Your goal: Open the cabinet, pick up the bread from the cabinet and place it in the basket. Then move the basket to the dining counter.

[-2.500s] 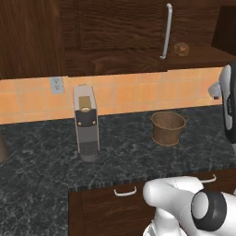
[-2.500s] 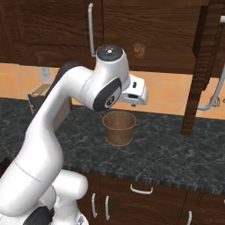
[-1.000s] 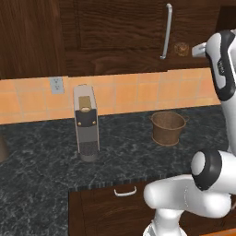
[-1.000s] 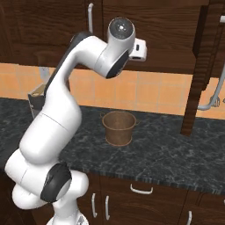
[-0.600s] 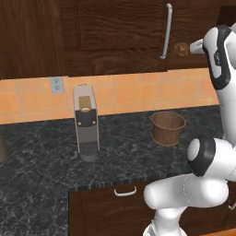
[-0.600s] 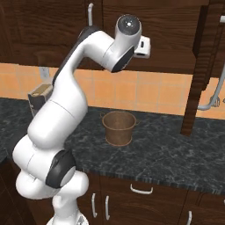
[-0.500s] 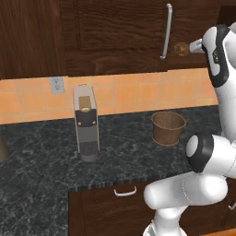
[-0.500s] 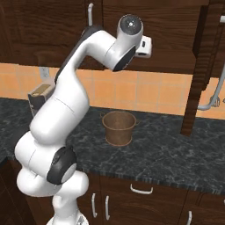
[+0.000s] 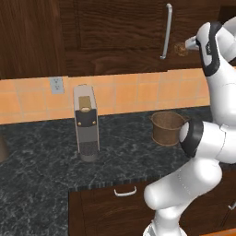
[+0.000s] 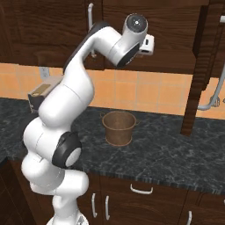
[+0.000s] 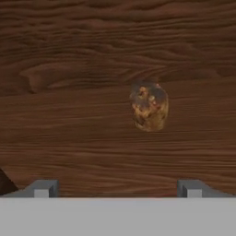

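Observation:
The bread (image 11: 149, 106), a small golden-brown bun, lies on the dark wood shelf inside the cabinet (image 9: 115, 32). My gripper (image 11: 116, 188) is open and points straight at it. Both fingertips (image 11: 42, 188) stand wide apart and short of the bun, with nothing between them. In the left base view the gripper (image 9: 188, 45) hangs just right of the bread (image 9: 179, 49), at shelf height. The woven basket (image 9: 167, 128) stands upright on the granite worktop below; it also shows in the right base view as the basket (image 10: 118, 127). A cabinet door (image 10: 198, 66) stands swung out.
A grey coffee machine (image 9: 85, 122) stands on the dark speckled worktop (image 9: 41, 175) left of the basket. A long silver bar handle (image 9: 166, 32) hangs on the shut cabinet door beside the bread. The swung-out door's silver handle (image 10: 212, 100) curves in at the far right. Drawers (image 9: 125, 191) sit below.
My arm has swung up from basket height to the cabinet shelf. The hand has closed in on the bread over the last second, jaws staying wide. Basket and bread have not moved.

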Controlling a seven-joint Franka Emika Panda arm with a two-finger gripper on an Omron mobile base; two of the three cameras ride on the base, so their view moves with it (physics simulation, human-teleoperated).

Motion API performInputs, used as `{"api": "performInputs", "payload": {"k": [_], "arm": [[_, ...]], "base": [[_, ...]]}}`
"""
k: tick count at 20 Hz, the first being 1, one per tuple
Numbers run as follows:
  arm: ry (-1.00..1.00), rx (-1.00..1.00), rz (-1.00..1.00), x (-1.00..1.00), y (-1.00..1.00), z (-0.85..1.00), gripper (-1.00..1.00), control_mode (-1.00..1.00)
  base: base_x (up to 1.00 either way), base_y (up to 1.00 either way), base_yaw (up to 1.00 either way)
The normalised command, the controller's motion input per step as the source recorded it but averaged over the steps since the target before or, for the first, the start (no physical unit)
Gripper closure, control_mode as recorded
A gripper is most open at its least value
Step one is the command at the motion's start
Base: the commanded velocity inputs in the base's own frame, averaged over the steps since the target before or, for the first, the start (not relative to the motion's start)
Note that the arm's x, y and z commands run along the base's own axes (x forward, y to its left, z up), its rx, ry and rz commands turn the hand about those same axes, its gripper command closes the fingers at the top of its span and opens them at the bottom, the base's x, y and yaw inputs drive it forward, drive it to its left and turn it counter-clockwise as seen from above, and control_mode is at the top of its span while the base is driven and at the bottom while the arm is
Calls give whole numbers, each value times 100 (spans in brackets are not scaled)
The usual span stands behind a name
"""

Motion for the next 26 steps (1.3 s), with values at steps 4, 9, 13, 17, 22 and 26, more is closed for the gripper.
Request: {"api": "performInputs", "payload": {"k": [4,9,13,17,22,26], "arm": [[0,0,0,49,-9,-1,-100,-100],[0,0,0,31,-4,0,-100,-100],[0,0,0,40,-26,-11,-100,-100],[0,0,0,33,-18,-12,-100,-100],[2,0,0,20,0,0,-100,-100],[0,0,0,40,-4,-8,-100,-100]], "base": [[0,0,0],[0,0,0],[0,0,0],[0,0,0],[0,0,0],[0,0,0]]}}
